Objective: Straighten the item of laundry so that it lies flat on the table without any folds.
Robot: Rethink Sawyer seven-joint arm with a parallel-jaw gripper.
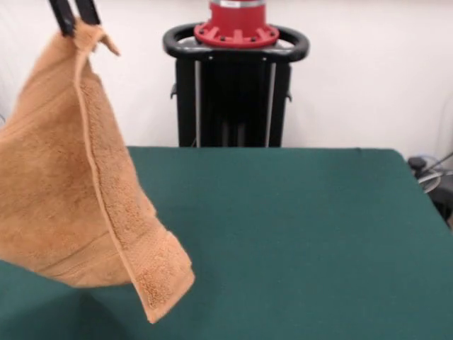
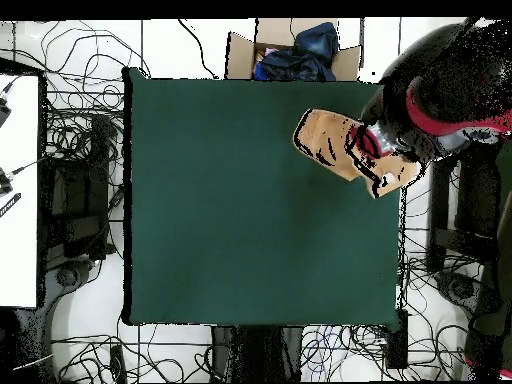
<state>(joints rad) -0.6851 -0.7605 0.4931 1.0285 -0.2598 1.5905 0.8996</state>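
Green felt covers the tabletop. My pincer pinches one corner of the towel, which hangs in the air at the tabletop's side. It looks soft, light and floppy; I'd grab another corner. I can see the arm but not a label.

Towel looped terry cloth; table matt felt-like
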